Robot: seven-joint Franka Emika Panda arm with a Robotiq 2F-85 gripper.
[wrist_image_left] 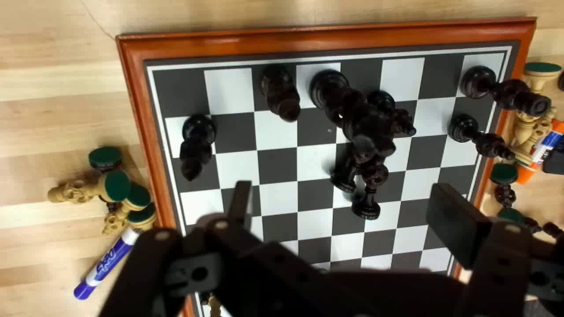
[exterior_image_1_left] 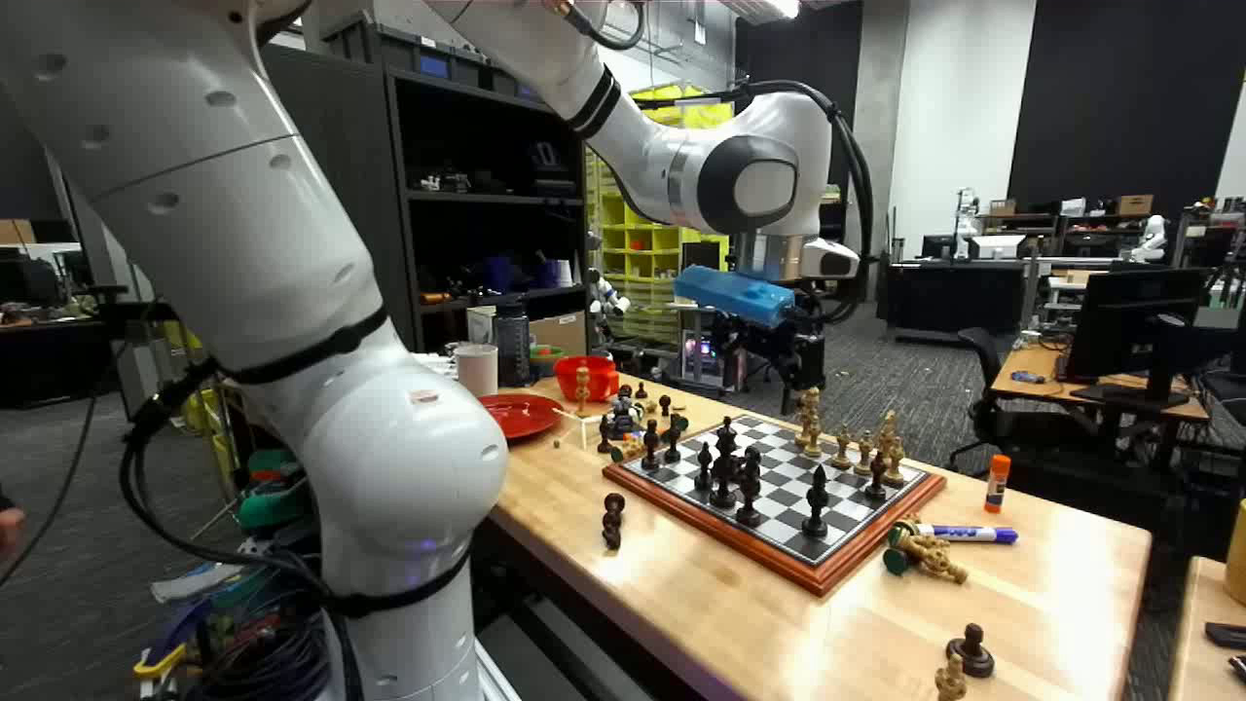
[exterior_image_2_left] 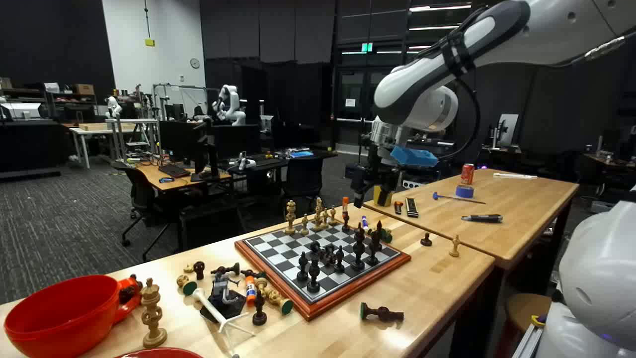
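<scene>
My gripper [wrist_image_left: 341,191] is open and empty above a chessboard; its two fingers stand wide apart in the wrist view. It also shows in both exterior views [exterior_image_1_left: 800,389] [exterior_image_2_left: 359,199], above the board's far side near a tall light piece [exterior_image_1_left: 810,419]. The chessboard [wrist_image_left: 326,42] has a reddish-brown wooden rim and dark and white squares. Several dark pieces stand on it, including a tall one [exterior_image_2_left: 358,248]. Two dark pieces lie toppled together mid-board, one of them [wrist_image_left: 366,207] between the fingers in the wrist view. Light pieces [exterior_image_1_left: 864,454] stand along the far edge.
A blue marker [wrist_image_left: 107,264] and fallen light pieces [wrist_image_left: 79,191] lie beside the board. A dark piece [exterior_image_2_left: 381,312] lies near the table's front edge. A red bowl [exterior_image_2_left: 64,313], red plate [exterior_image_1_left: 521,416], white cup [exterior_image_1_left: 477,370] and glue stick [exterior_image_1_left: 997,484] are around. A soda can [exterior_image_2_left: 467,174] stands on another table.
</scene>
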